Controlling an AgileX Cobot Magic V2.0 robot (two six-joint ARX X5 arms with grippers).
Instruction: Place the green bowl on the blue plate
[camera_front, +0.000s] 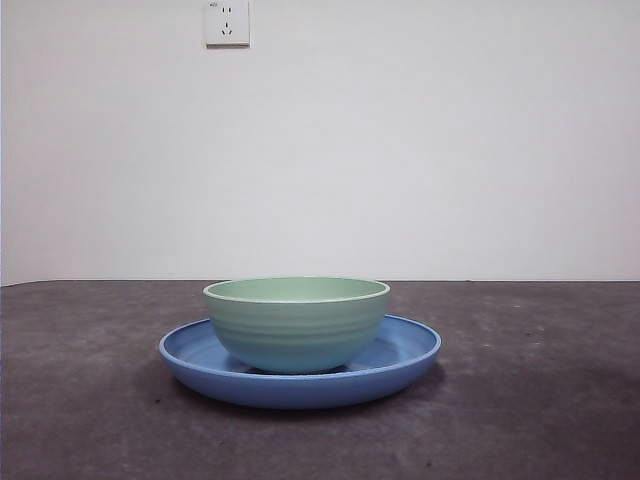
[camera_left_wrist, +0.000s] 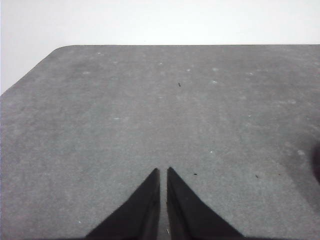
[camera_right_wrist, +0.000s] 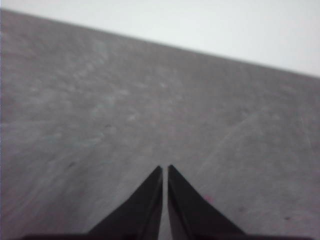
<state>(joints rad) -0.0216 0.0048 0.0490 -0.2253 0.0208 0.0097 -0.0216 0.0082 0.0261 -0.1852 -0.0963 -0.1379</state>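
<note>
Seeing green bowl (camera_front: 297, 322) upright, seated mid blue plate (camera_front: 405, 352) on tabletop (camera_front: 540, 400); we judge placement done. Left pincer (camera_left_wrist: 163, 171) and right pincer (camera_right_wrist: 165, 168) clenched, empty, neither near bowl.

I see the pale sage-green round bowl (camera_front: 297, 322) with faint horizontal ridges sitting upright inside the wide, shallow, glossy medium-blue plate (camera_front: 405, 352), roughly centred, its base resting on the plate's floor. The plate lies flat, its raised sloping rim showing on both sides of the bowl. Neither of my wrist cameras catches them, so both lie well clear of either hand.
</note>
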